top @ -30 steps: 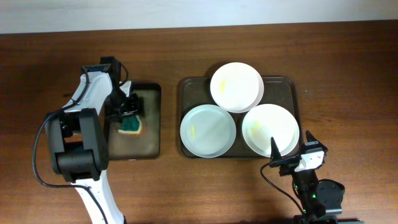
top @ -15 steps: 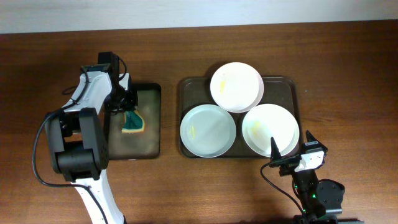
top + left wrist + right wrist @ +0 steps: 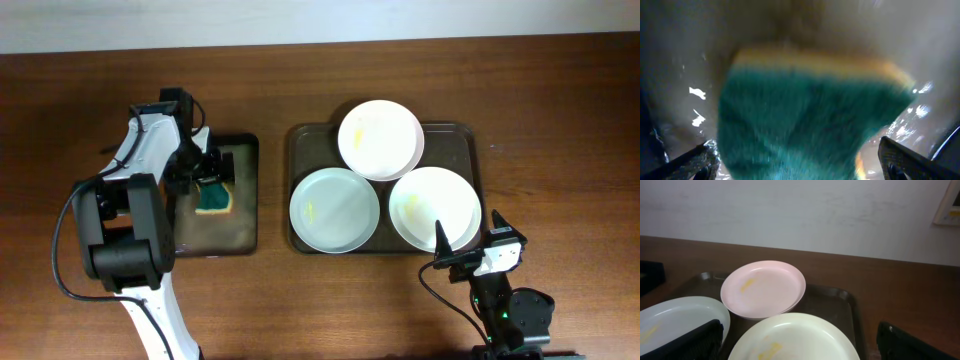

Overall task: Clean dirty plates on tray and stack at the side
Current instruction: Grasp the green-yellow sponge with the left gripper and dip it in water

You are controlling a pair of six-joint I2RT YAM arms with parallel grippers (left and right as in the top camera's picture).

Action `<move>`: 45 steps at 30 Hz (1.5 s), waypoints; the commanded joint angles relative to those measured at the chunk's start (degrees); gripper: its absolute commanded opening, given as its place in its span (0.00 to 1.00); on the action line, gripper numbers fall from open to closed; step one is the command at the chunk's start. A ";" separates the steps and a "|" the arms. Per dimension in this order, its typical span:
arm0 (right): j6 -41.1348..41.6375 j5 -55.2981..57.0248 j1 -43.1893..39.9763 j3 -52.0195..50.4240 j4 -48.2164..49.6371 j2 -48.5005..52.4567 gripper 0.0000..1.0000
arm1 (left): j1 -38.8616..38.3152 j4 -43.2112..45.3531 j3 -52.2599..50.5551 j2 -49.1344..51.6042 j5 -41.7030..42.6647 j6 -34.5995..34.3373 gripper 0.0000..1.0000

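Three white plates lie on the dark brown tray [image 3: 470, 135]: one at the back [image 3: 380, 138], one front left [image 3: 334, 209], one front right [image 3: 434, 207]. Each has faint yellow smears. My left gripper [image 3: 207, 172] is open over the small black tray [image 3: 238, 232], its fingers either side of a green and yellow sponge [image 3: 211, 200]. The sponge [image 3: 810, 115] fills the left wrist view between the fingers [image 3: 800, 167]. My right gripper [image 3: 465, 250] is open and empty just in front of the front right plate [image 3: 795, 337]. The back plate [image 3: 763, 287] and left plate [image 3: 675, 320] show beyond it.
The black tray stands left of the brown tray with a narrow gap of bare wood between them. The brown tray's rim [image 3: 850, 300] rises behind the front right plate. Bare wooden table lies right of the brown tray and along the back edge.
The left gripper opened wider and the sponge shifted slightly on the black tray; the sponge looked tipped up half a second ago and now lies flatter. The right arm has not moved.
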 commanded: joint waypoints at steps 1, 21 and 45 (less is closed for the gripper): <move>0.46 0.31 0.37 -0.28 -0.33 -0.07 0.99 | 0.22 -3.61 -0.55 0.98 0.37 0.09 1.00; 0.46 0.31 0.37 -0.28 -0.33 -0.07 0.98 | 0.22 -2.71 -0.55 0.98 0.33 0.11 0.99; 0.46 0.31 0.37 -0.28 -0.33 -0.07 0.98 | 0.17 6.49 -0.55 0.98 0.37 0.09 0.99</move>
